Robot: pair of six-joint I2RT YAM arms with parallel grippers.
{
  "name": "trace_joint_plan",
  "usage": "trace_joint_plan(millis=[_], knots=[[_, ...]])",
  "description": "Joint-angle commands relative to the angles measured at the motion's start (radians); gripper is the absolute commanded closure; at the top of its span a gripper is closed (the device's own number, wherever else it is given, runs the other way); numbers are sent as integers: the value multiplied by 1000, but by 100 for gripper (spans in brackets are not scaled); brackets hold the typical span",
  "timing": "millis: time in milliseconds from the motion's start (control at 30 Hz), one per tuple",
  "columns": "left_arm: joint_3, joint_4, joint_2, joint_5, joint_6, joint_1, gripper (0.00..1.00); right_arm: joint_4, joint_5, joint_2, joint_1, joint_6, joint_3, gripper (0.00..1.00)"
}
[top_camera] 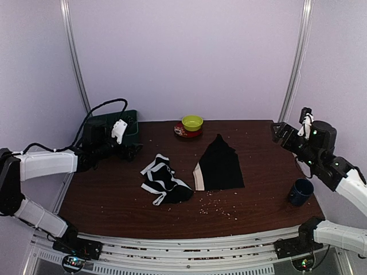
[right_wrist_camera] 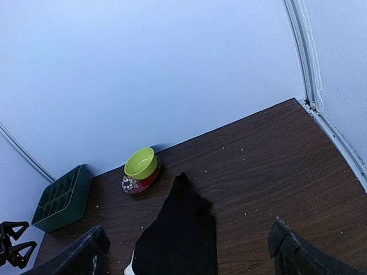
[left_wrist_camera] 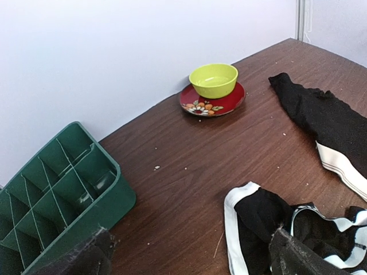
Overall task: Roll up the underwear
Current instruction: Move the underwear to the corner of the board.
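Observation:
Two pieces of underwear lie flat on the dark wooden table [top_camera: 109, 200]. The strappy one [top_camera: 163, 182] is black with several white-edged straps and is crumpled left of centre. The plain black one [top_camera: 219, 166] has one white band along its left edge and lies to the right of it. My left gripper [top_camera: 131, 150] hovers open at the back left, away from both. In the left wrist view the strappy underwear [left_wrist_camera: 258, 220] is by the right finger, and the left gripper [left_wrist_camera: 192, 252] holds nothing. My right gripper [top_camera: 281, 133] is raised open at the back right. The plain underwear [right_wrist_camera: 183, 229] lies well to the left of the right gripper [right_wrist_camera: 189, 252].
A green divided tray [top_camera: 127, 121] stands at the back left beside the left gripper. A yellow-green bowl [top_camera: 192, 122] sits on a red plate [top_camera: 182, 132] at the back centre. A dark blue mug [top_camera: 300, 191] stands near the right edge. Crumbs are scattered on the wood.

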Motion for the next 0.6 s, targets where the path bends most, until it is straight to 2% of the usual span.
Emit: trace_joint_plan(millis=[0,267,567], knots=[[11,107,48,-49,-26,4,2,4,63,-25,5,-31,-42,0],[27,87,79,-37,3,4,2,51,-20,-30,5,-92,-76,0],[35,35,76,64,71,4,2,72,-77,113,46,-118,-54,0]])
